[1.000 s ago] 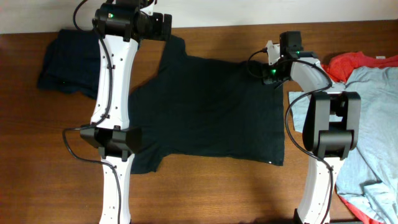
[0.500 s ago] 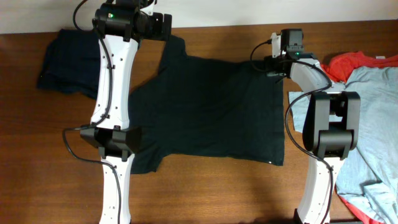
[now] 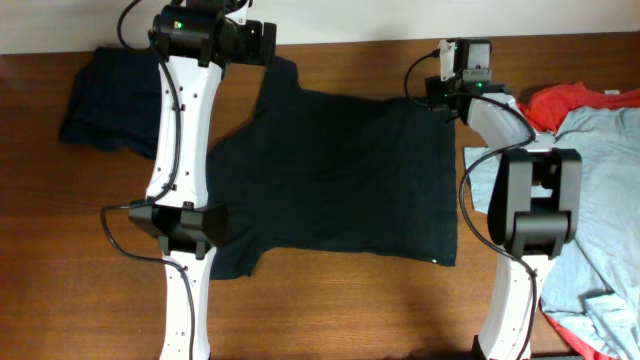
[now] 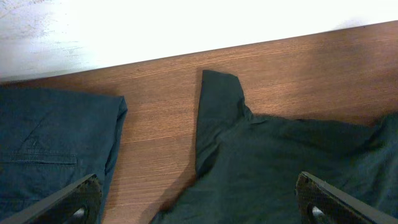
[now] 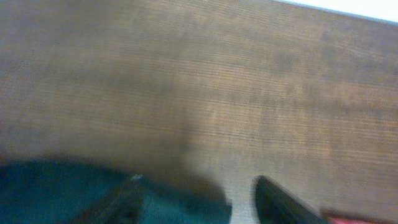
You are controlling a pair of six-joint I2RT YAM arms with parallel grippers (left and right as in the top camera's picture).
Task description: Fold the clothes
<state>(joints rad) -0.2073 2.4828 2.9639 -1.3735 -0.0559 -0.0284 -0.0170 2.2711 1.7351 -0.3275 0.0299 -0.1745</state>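
- Black shirt [image 3: 340,180]: spread flat mid-bench [image 3: 330,310], between your two arms; long axis runs across you, left to right; neck end points to your left, hem to your right; one sleeve [image 4: 217,102] reaches toward the far edge, the other toward you; small white label [image 3: 437,262] at the near hem corner.
- Left hand [image 4: 205,202]: fingers spread wide, grasping nothing; it hangs over the far sleeve, the shirt's shoulder just below it in its own view.
- Right hand [image 5: 199,205]: fingers apart, nothing pinched as far as its blurred view shows; the far hem corner [image 5: 68,186] lies between its fingers, bare wood beyond.
- Key relation: each hand sits at a far corner of the shirt, left at the sleeve, right at the hem; the body of the shirt lies toward you from both; neither arm is clearly nearer.
- Judgement: a fold along the long axis would need both far corners gripped and drawn toward you; a loose grip on one side risks a skewed crease.
- Other clothes: navy shirt [image 3: 105,95] bunched at far left, apart from the black one; red shirt [image 3: 575,100] and blue shirt [image 3: 600,200] heaped at your right, past the right arm.
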